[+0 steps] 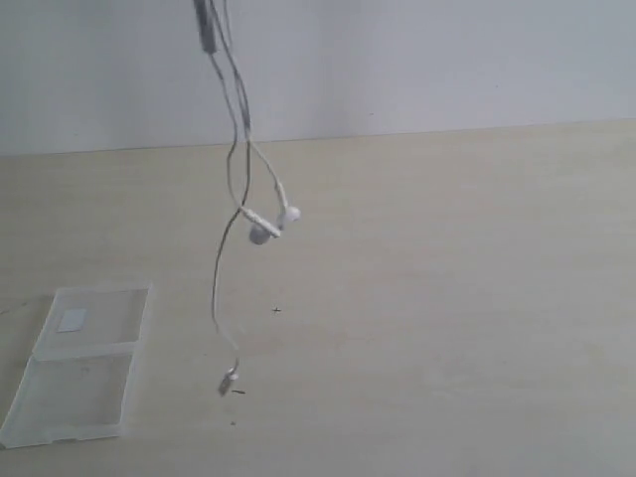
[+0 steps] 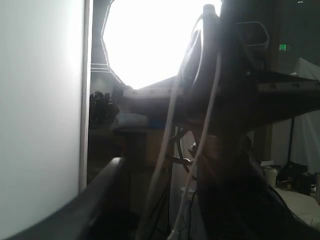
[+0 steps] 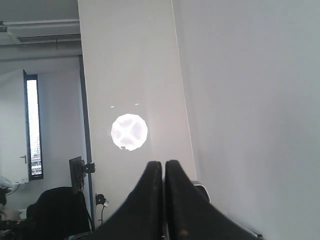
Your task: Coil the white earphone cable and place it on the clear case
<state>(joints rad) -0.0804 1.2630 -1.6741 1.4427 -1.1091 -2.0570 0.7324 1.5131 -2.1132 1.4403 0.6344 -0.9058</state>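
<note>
Aloft, the white earphone cable (image 1: 261, 234) dangles from the left tool (image 2: 175, 115).

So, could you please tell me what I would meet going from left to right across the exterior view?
The clear case → the plug → the earbuds.

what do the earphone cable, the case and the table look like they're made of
The white earphone cable: likely soft, rubbery plastic, matte; it hangs limp in loose curves.
The clear case: rigid transparent plastic; the table shows through it and its edges stay straight.
The table: pale wood or laminate, dull and even; the look leaves open which.
</note>
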